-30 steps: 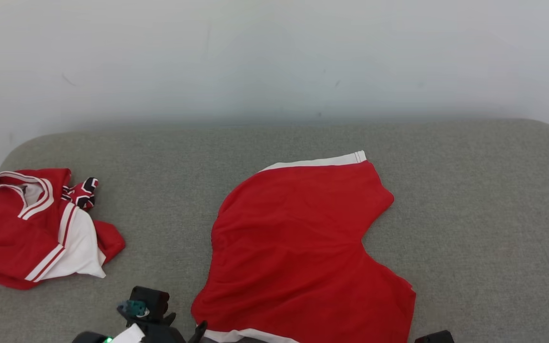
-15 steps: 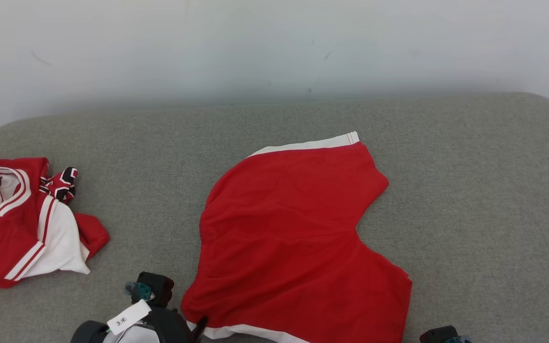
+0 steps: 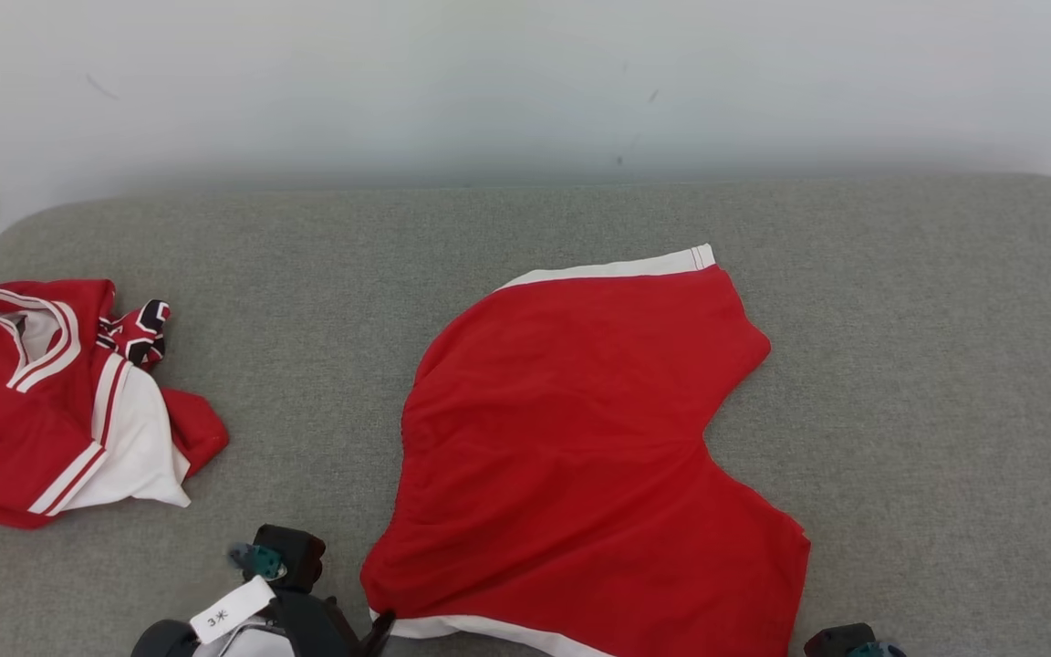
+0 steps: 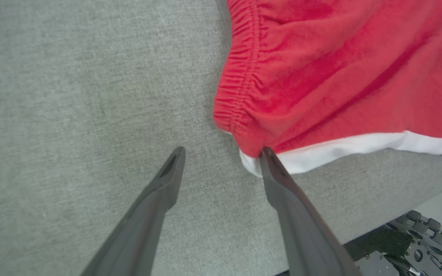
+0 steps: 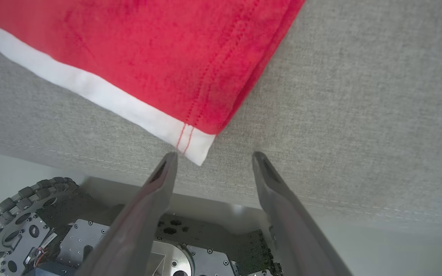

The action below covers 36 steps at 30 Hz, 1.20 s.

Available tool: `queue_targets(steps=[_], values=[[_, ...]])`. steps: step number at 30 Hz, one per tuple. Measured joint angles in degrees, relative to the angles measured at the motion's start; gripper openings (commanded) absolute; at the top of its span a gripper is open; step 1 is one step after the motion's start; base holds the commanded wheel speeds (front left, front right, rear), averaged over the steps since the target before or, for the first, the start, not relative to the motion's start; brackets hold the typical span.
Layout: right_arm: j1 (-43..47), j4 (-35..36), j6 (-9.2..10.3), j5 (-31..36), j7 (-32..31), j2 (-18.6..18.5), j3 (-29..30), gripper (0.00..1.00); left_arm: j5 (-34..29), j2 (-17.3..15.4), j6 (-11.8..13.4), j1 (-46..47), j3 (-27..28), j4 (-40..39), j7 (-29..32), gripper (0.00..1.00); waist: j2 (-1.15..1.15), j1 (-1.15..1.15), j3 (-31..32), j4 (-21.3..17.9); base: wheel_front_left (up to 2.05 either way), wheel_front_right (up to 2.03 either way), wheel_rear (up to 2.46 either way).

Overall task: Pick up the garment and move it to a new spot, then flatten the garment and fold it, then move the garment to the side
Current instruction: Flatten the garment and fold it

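The red shorts point(image 3: 580, 447) lie spread flat mid-way across the grey cushion point(image 3: 927, 365). The left gripper point(image 4: 221, 153) is at their 7 o'clock corner and the right gripper point(image 5: 213, 155) at 5 o'clock, both with fingers apart and empty. A crumpled red-and-white jersey point(image 3: 24, 429) lies at 9 o'clock.

Two garments, red shorts point(image 3: 580, 438) and a jersey point(image 3: 24, 411), one grey cushion point(image 3: 306, 274), two hands point(image 4: 221, 150) point(image 5: 214, 154).

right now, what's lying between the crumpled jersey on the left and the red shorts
Only bare grey cushion lies between the crumpled jersey and the red shorts. The head view shows this stretch.
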State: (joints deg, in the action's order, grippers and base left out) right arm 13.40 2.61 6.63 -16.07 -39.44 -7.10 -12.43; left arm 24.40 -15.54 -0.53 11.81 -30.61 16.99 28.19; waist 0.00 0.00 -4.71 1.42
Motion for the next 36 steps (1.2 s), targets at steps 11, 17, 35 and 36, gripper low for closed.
queue_targets(steps=[11,17,35,36], values=[[-0.8,-1.1,0.0,-0.3,-0.9,0.0,0.0,1.0,1.4,-0.4,0.0,-2.3,0.2,-2.0,-0.4,1.0,0.0,-0.01,-0.2,1.1,0.0,0.0,0.0],[-1.5,-1.4,-0.03,-0.4,-1.0,0.0,0.0,1.0,1.5,1.2,-0.1,-0.7,0.0,-1.9,-0.5,1.0,0.0,0.0,-0.6,1.3,0.0,0.0,0.0],[-2.4,-3.4,-1.49,-2.6,-0.5,0.3,0.2,0.0,2.3,1.0,0.5,-0.7,0.5,-0.9,0.0,0.0,0.0,0.0,-0.8,1.3,0.0,0.0,0.0],[-2.3,-3.2,-1.7,-3.6,-0.3,0.3,0.7,0.0,2.4,1.1,0.4,-0.7,0.5,-1.1,0.0,0.0,0.0,0.0,-0.8,1.4,0.0,0.0,0.0]])
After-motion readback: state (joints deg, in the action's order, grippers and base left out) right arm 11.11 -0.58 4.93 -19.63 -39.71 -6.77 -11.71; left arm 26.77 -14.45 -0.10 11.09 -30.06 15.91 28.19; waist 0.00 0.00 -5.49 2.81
